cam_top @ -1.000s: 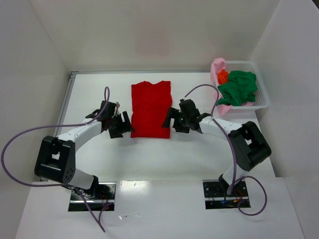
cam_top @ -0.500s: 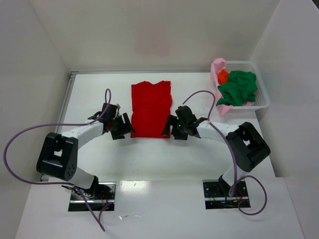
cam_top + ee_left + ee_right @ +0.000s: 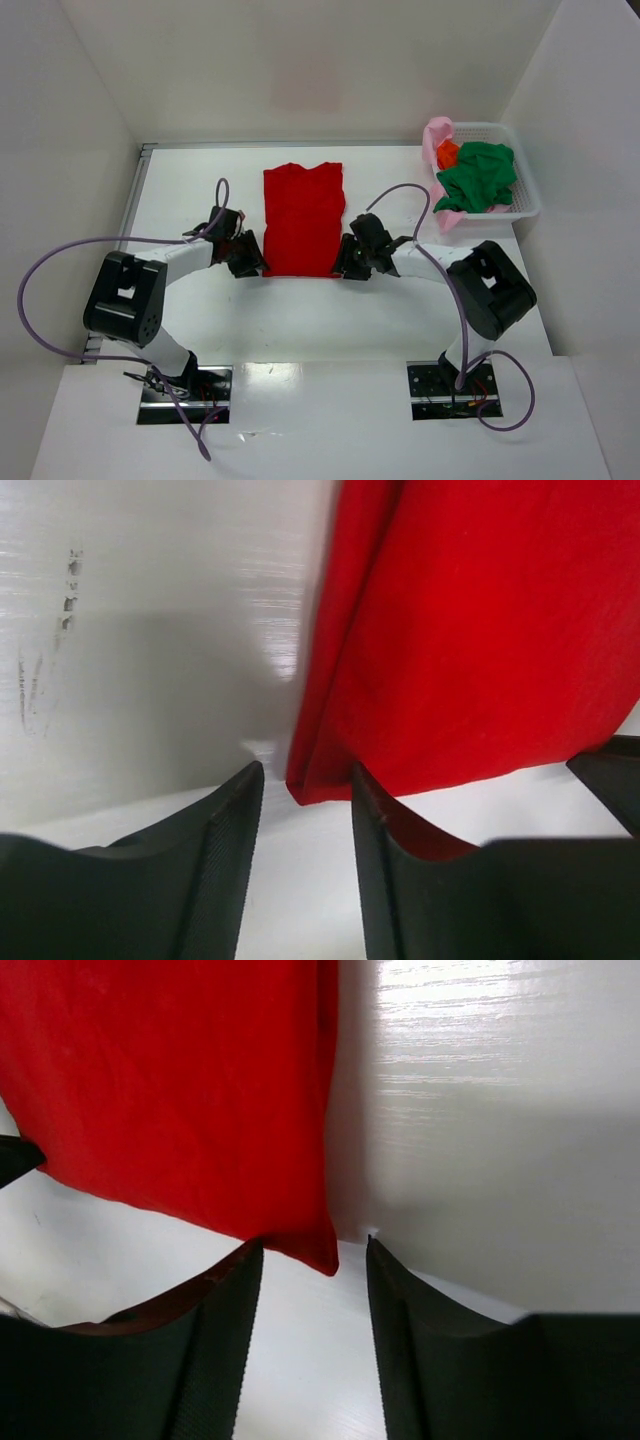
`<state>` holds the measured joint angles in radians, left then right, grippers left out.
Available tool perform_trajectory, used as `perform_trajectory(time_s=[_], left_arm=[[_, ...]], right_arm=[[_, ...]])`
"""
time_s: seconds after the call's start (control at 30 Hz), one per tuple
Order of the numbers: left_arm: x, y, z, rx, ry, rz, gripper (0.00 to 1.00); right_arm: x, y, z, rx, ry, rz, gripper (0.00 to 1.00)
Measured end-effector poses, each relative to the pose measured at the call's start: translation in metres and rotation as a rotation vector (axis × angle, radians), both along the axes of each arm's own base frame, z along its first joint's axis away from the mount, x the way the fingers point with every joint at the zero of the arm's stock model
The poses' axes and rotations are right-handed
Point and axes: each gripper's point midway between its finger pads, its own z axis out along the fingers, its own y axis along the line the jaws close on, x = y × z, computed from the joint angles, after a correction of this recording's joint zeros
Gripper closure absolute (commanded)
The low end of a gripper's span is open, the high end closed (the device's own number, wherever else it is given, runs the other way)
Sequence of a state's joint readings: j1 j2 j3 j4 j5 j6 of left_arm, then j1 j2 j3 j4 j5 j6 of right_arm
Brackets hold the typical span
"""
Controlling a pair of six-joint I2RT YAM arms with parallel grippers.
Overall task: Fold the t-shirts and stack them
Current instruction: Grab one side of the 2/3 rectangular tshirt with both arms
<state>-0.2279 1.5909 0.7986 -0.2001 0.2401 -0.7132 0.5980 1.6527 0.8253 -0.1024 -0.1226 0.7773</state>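
A bright red t-shirt lies flat on the white table, folded into a long strip. My left gripper sits at its near left corner and my right gripper at its near right corner. In the left wrist view the red corner lies between the tips of the left gripper, with a gap on one side only. In the right wrist view the other corner lies likewise between the tips of the right gripper. Neither pair of jaws presses the cloth. Both grippers are open, about half wide.
A white lattice basket stands at the back right with a dark green shirt, an orange one and a pale pink one draped over its left rim. Walls enclose the table on three sides.
Both grippers moved down and inward to the red shirt's near corners, and their jaws narrowed from wide open to about half.
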Motion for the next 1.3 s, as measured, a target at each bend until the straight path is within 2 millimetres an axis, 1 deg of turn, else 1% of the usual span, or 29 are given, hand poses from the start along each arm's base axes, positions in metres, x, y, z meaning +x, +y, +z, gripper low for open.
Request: perform_trajectory(time_s=[0.03, 0.07, 0.17, 0.23, 0.27, 0.3, 0.33, 0.47, 0.57, 0.8, 0.93, 1.03, 1.2, 1.3], left_arm=[[0.0, 0.0, 0.0, 0.0, 0.0, -0.001, 0.56], [0.0, 0.0, 0.0, 0.0, 0.001, -0.002, 0.56], [0.0, 0.0, -0.002, 0.002, 0.005, -0.002, 0.61], [0.0, 0.0, -0.003, 0.002, 0.008, -0.003, 0.67], [0.0, 0.0, -0.004, 0.003, 0.011, -0.003, 0.71], [0.001, -0.001, -0.005, 0.001, 0.013, -0.004, 0.74], [0.001, -0.001, -0.006, -0.001, 0.015, -0.006, 0.82], [0.001, -0.004, -0.008, -0.008, 0.019, -0.012, 1.0], [0.001, -0.006, -0.007, -0.01, 0.017, -0.019, 1.0], [-0.002, -0.014, -0.006, -0.006, 0.017, -0.046, 1.0], [-0.007, -0.012, -0.001, 0.0, 0.023, -0.045, 1.0], [-0.012, -0.013, 0.014, -0.004, 0.004, -0.051, 1.0], [-0.019, -0.022, 0.048, -0.015, -0.08, -0.081, 1.0], [-0.025, -0.027, 0.055, -0.013, -0.093, -0.101, 1.0]], right_arm=[[0.001, 0.0, -0.001, -0.001, 0.0, -0.003, 0.54], [0.001, 0.0, -0.002, -0.002, 0.0, -0.005, 0.55], [0.003, 0.001, -0.003, -0.001, 0.004, -0.012, 0.61], [0.005, 0.002, -0.004, -0.001, 0.005, -0.013, 0.66], [0.004, 0.002, -0.005, -0.002, 0.006, -0.014, 0.71], [0.004, 0.002, -0.005, -0.003, 0.007, -0.015, 0.73], [0.004, 0.002, -0.006, -0.005, 0.01, -0.016, 0.75], [0.004, 0.001, -0.008, -0.01, 0.013, -0.017, 0.9], [0.004, 0.001, -0.009, -0.01, 0.015, -0.019, 0.99], [0.003, -0.001, -0.008, -0.011, 0.012, -0.024, 1.0], [0.0, -0.004, 0.0, -0.004, -0.006, -0.028, 1.0], [-0.006, -0.008, 0.013, 0.013, -0.029, -0.032, 1.0], [-0.013, -0.015, 0.052, 0.074, -0.108, -0.052, 1.0], [-0.018, -0.017, 0.062, 0.094, -0.126, -0.057, 1.0]])
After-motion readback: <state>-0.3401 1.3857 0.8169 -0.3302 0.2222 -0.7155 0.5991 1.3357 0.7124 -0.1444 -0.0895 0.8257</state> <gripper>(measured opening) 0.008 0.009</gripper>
